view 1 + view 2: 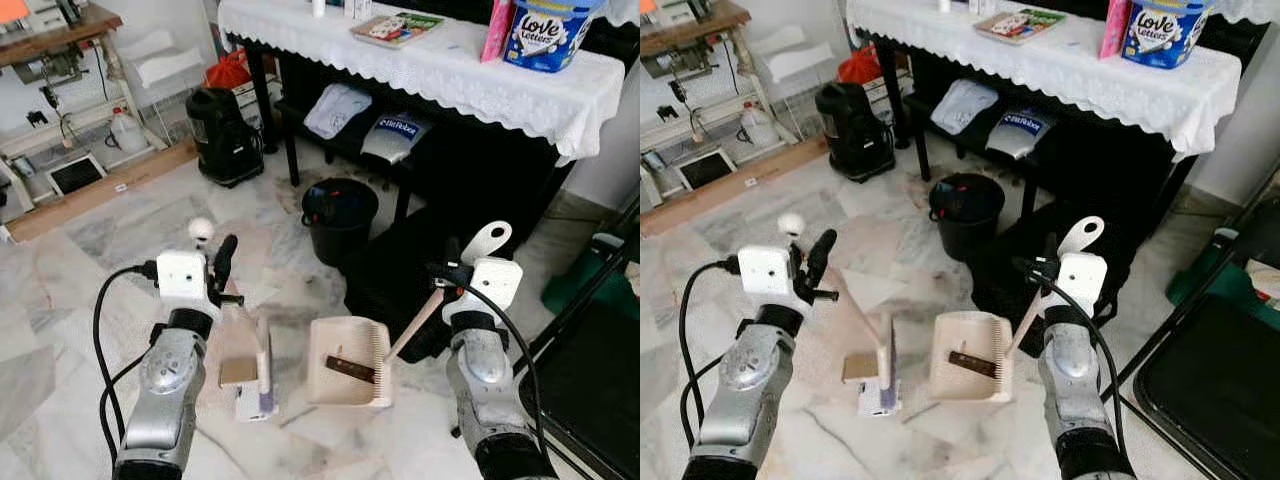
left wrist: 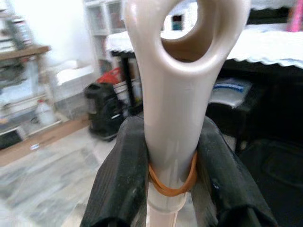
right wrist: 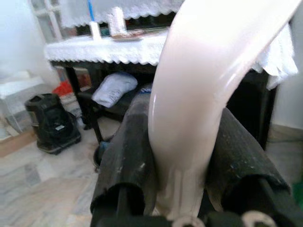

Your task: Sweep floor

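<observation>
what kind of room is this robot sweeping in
Probably a lived-in room of a home, perhaps a utility or storage corner: marble floor, a table with a lace cloth, folded clothes beneath it, a black bin.

A blue and white tub (image 1: 545, 33) is standing on the lace-edged white tablecloth (image 1: 450, 70) at the far end of the table, and its side is showing the words "Love Letters" in white script. On the shelf under the table, a silver-grey folded bag (image 1: 393, 135) is carrying a white brand mark that seems to be starting with "Bio", but the rest is coming out too blurred to read. A colourful printed book or box (image 1: 397, 27) is lying on the same tablecloth, and its lettering is too small to make out. No numbers are showing anywhere.
</observation>
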Robot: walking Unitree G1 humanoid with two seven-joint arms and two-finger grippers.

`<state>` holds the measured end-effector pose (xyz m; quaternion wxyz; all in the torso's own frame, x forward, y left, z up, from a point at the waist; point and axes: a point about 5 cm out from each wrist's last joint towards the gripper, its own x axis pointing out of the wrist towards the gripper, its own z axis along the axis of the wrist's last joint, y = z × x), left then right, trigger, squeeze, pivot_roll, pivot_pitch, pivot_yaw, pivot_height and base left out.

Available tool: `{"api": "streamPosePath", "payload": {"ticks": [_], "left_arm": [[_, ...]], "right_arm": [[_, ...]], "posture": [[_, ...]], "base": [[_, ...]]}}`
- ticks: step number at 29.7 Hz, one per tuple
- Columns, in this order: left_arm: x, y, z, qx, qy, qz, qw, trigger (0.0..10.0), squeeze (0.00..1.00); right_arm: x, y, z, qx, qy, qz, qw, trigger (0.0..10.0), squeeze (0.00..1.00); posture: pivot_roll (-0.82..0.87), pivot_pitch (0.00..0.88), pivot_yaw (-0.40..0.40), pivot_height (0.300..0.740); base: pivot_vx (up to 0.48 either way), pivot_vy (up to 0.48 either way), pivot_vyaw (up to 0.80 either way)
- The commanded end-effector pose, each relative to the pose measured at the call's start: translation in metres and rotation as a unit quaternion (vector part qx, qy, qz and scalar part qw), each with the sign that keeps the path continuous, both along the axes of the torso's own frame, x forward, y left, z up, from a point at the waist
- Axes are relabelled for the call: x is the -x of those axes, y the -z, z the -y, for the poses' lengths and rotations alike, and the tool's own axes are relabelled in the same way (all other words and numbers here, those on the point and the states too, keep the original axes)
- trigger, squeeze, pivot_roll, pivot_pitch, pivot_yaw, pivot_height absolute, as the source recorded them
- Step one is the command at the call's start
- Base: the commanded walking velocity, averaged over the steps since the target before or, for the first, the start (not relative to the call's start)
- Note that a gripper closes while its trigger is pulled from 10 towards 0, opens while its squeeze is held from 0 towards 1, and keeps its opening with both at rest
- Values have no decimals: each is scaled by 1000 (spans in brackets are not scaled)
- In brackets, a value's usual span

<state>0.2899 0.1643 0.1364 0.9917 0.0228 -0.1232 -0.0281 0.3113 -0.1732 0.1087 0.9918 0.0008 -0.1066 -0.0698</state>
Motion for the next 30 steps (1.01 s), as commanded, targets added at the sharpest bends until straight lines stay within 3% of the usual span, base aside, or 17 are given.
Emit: {"api": "streamPosePath", "payload": {"ticks": [1,30], "left_arm": [[3,-2,-5,-12,-16,14,1000,10000,0],[5,6,-4,-16,-17,13,1000,10000,0]], "right_arm": [[0,-14,-5,-2,-9,27,1000,10000,0],[10,-19,-9,20,-33,21,999,10000,0]], "posture": [[95,26,34,740],[89,0,25,740]], "base": [[0,0,794],[0,0,797]]}}
